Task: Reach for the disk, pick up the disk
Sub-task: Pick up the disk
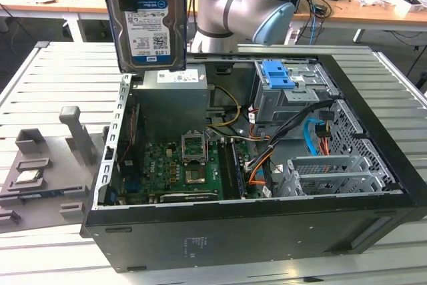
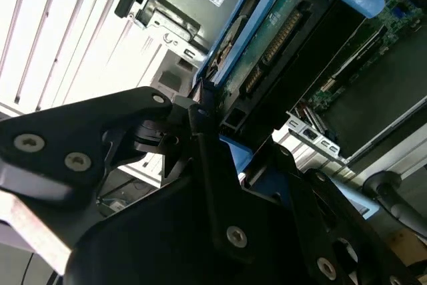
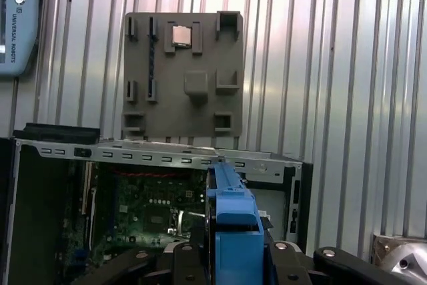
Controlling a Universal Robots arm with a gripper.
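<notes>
Disk (image 1: 150, 21) aloft over slatted metal table (image 1: 60, 78), desks (image 1: 67, 3) behind

Exterior view: elevated, oblique, facing the open computer case (image 1: 233, 238). Both wrist views: close above, downward, sharing its motherboard (image 3: 150, 208).

An open computer case (image 1: 253, 231) stands beside a grey fixture (image 1: 67, 165) holding 1 chip (image 1: 28, 177).

Bright, even light; mild glare
</notes>
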